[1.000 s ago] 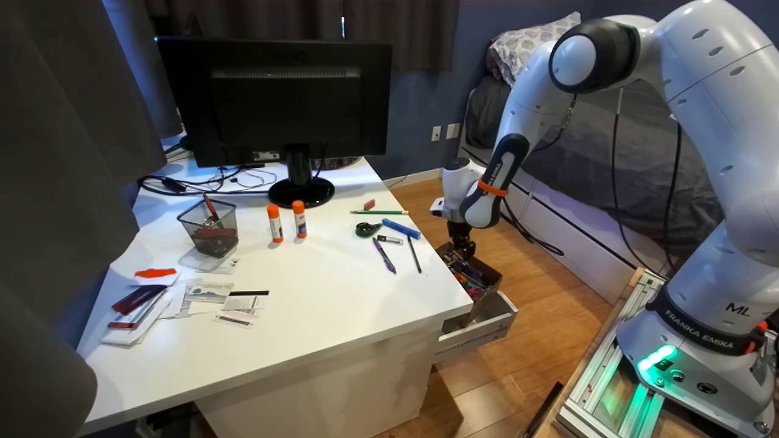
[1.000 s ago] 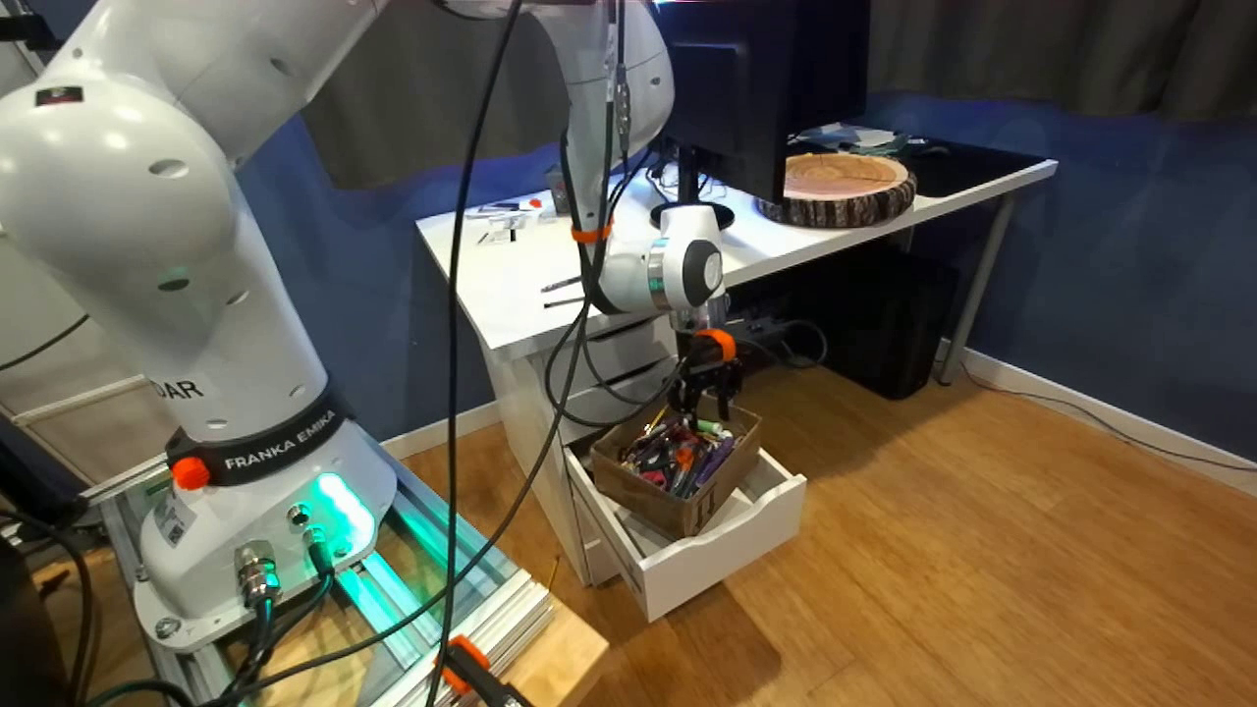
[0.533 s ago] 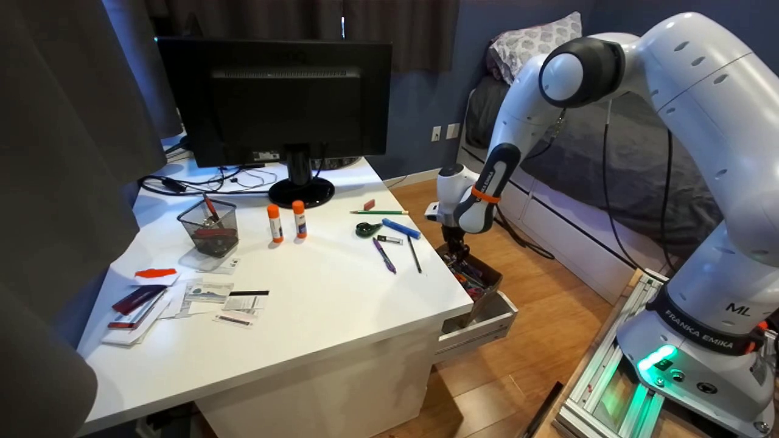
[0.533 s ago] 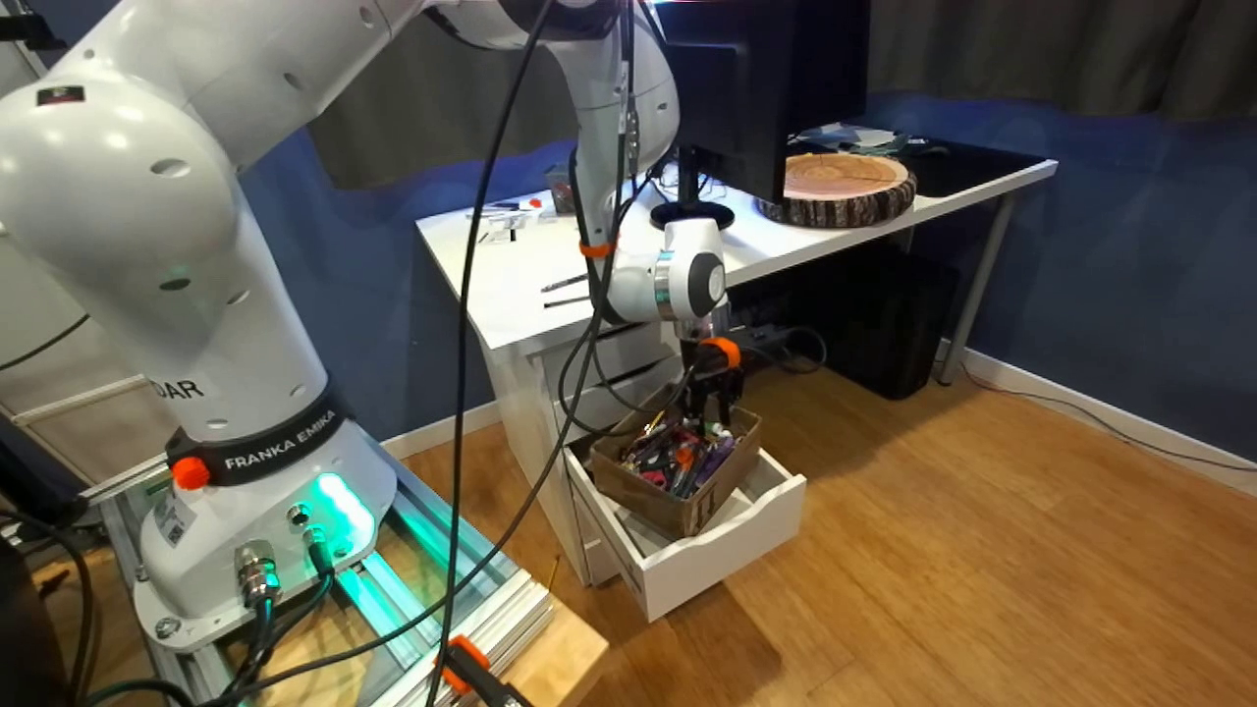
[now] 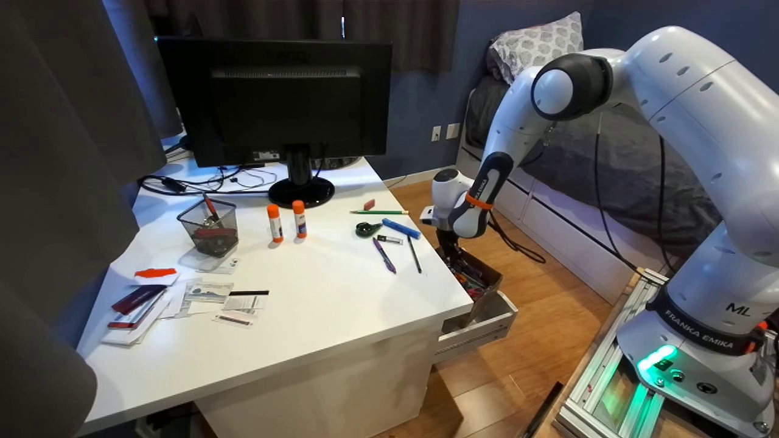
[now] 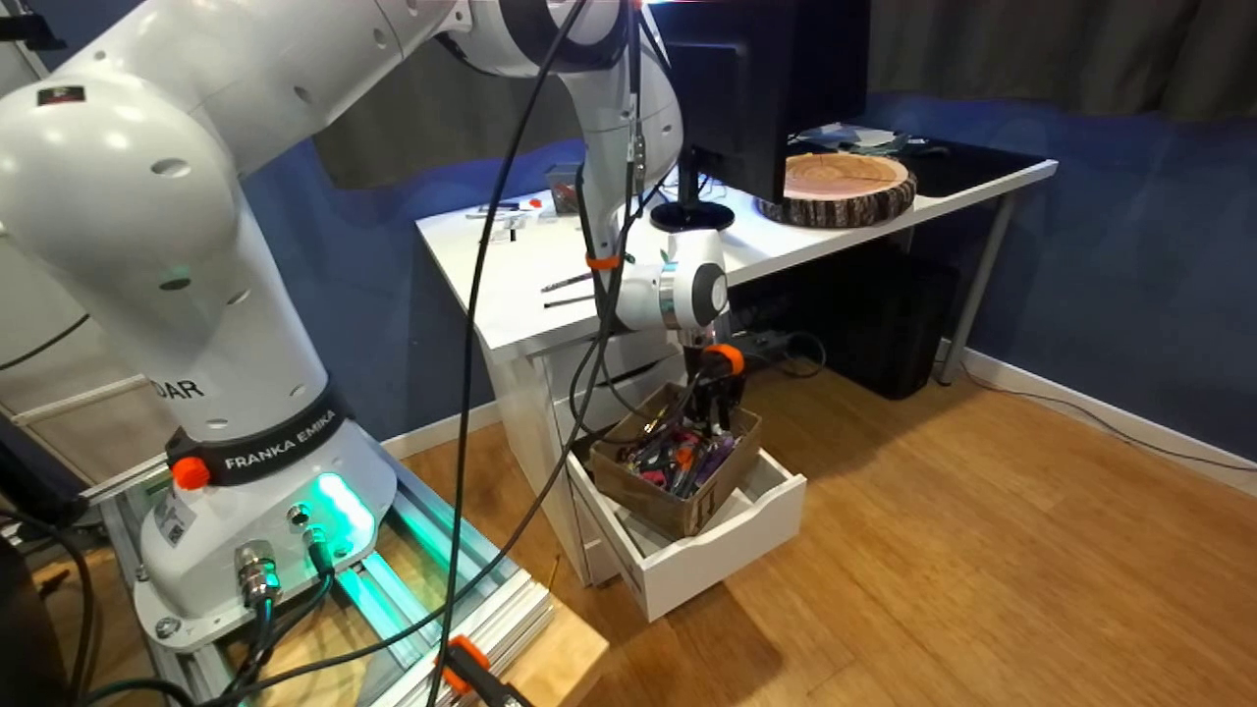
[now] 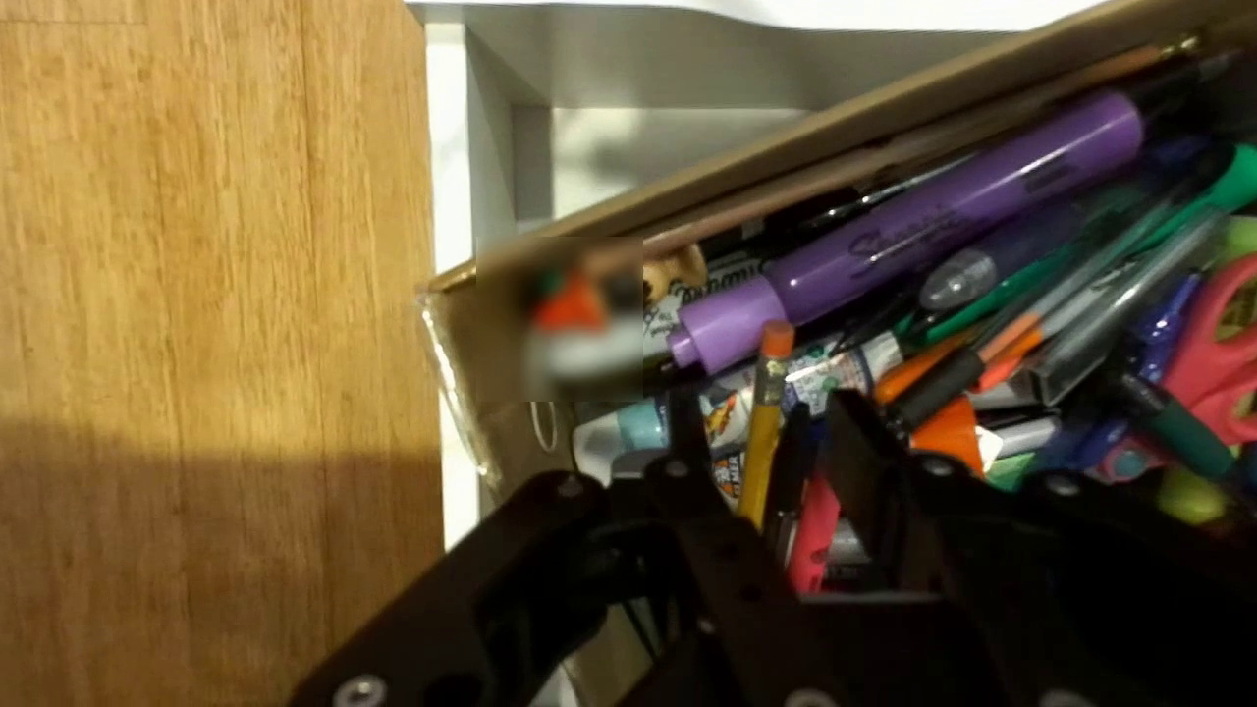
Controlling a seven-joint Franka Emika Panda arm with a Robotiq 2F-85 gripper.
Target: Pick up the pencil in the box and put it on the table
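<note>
The yellow pencil (image 7: 758, 462) with an orange eraser shows in the wrist view among pens and markers. It lies in a brown cardboard box (image 6: 648, 501) that sits tilted in the white pull-out drawer (image 6: 722, 555). The drawer also shows in an exterior view (image 5: 478, 334). My gripper (image 7: 764, 407) is open; the pencil, a black pen and a pink-red item show between its fingers. I cannot tell whether the fingers touch the pencil. In both exterior views the gripper (image 5: 453, 258) reaches down into the cardboard box (image 6: 709, 422). The white table (image 5: 328, 292) stands beside the drawer.
A purple marker (image 7: 913, 231), a glue tube (image 7: 835, 373) and red scissors (image 7: 1218, 353) crowd the pencil. The box's wall (image 7: 786, 147) is close. On the table are pens (image 5: 384, 255), glue sticks (image 5: 300, 220), a mesh basket (image 5: 210, 231) and a monitor (image 5: 274, 97).
My gripper has moved down into the cardboard box and slightly toward the table. The drawer, box and tabletop items have not moved visibly.
</note>
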